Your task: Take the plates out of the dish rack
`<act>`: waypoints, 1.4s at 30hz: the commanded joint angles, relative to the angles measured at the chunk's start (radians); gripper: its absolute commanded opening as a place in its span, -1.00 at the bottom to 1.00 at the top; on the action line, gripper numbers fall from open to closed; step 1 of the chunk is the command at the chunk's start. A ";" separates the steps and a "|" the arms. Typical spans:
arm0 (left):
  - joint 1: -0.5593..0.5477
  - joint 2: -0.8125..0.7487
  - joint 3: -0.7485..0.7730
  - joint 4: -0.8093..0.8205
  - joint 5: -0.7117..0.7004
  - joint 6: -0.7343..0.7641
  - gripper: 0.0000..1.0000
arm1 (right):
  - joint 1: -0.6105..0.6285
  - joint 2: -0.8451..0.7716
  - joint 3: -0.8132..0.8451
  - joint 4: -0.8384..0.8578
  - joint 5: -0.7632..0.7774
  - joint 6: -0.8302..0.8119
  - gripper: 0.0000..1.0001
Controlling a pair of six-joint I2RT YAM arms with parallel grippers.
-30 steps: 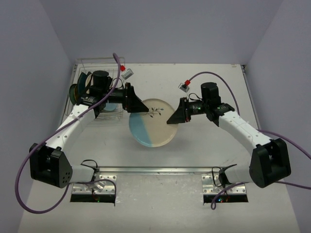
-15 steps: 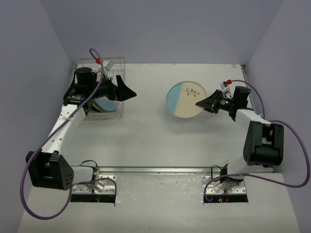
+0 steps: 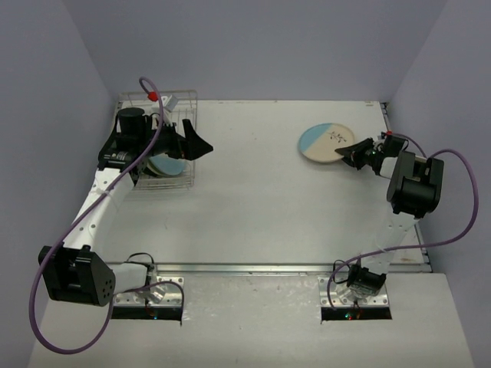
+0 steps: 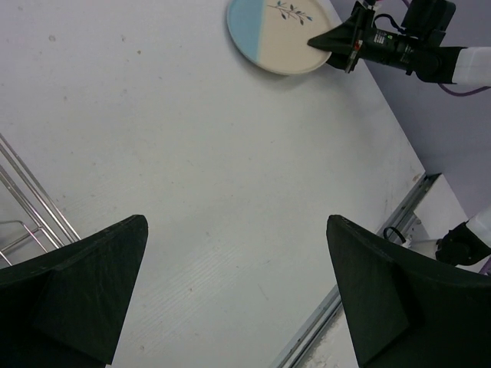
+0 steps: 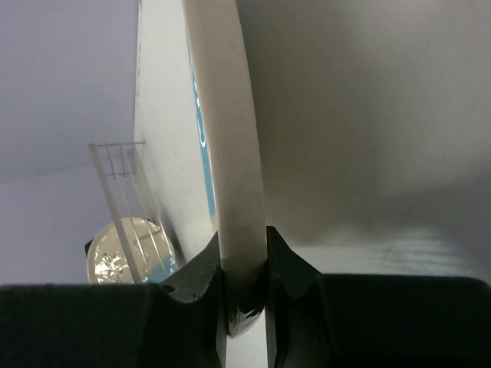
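**Overhead view.** The left arm [image 3: 100, 192] reaches to the far left corner of the counter [image 3: 253, 207]. The left jaws are released and spread wide, with nothing between them. The wire dish rack [image 3: 175, 95] stands immediately to the left of these jaws. The racked plates [image 3: 167, 165] sit inside it. They show bluish-green and are partly hidden by the arm. The right arm [image 3: 414, 184] is folded back at the right edge of the counter. The right jaws are clenched on the near-right rim of a round cream-and-pale-blue plate [image 3: 326, 143], which bears a dark sprig motif. This plate extends leftward from the right jaws, low over the far right of the counter. Whether its far edge touches the counter cannot be told.

**Left wrist view.** Both dark fingers [image 4: 77, 299] frame bare counter. The held plate [image 4: 280, 34] lies well ahead of the left jaws. A few rack wires [image 4: 31, 199] show just beside the left finger.

**Right wrist view.** The plate rim [image 5: 230, 153] is seen edge-on, pinched between the two fingertips [image 5: 192, 284]. The dish rack [image 5: 126, 192] appears far beyond the right jaws, with one round patterned plate [image 5: 115, 257] behind its wires.
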 commanded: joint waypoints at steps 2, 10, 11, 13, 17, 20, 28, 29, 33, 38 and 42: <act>0.007 -0.021 0.022 0.021 -0.028 0.024 1.00 | 0.004 0.050 0.106 0.105 0.088 0.076 -1.00; 0.007 0.017 0.044 0.007 -0.070 0.023 1.00 | 0.003 0.225 0.264 -0.046 0.175 0.120 -0.65; 0.007 0.020 0.051 0.000 -0.078 0.023 1.00 | 0.002 0.239 0.275 -0.065 0.183 0.119 -0.56; 0.007 0.023 0.058 -0.008 -0.096 0.021 1.00 | 0.001 0.249 0.279 -0.083 0.195 0.119 -0.48; 0.008 0.026 0.058 -0.012 -0.154 -0.012 1.00 | -0.005 0.274 0.318 -0.174 0.215 0.121 -0.04; 0.010 0.025 0.062 -0.013 -0.226 -0.058 1.00 | -0.005 0.284 0.397 -0.298 0.286 0.118 0.38; 0.010 0.007 0.072 -0.049 -0.487 -0.118 1.00 | -0.003 0.228 0.519 -0.649 0.567 0.046 0.92; 0.010 0.000 0.068 -0.049 -0.505 -0.119 1.00 | -0.001 0.222 0.531 -0.690 0.608 0.032 0.93; 0.010 -0.018 0.062 -0.050 -0.565 -0.120 1.00 | 0.021 0.184 0.560 -0.766 0.782 -0.063 0.94; 0.011 -0.034 0.072 -0.064 -0.614 -0.109 1.00 | 0.075 0.124 0.552 -0.775 0.948 -0.186 0.93; 0.011 -0.055 0.085 -0.087 -0.662 -0.049 1.00 | 0.127 -0.011 0.429 -0.695 0.948 -0.351 0.91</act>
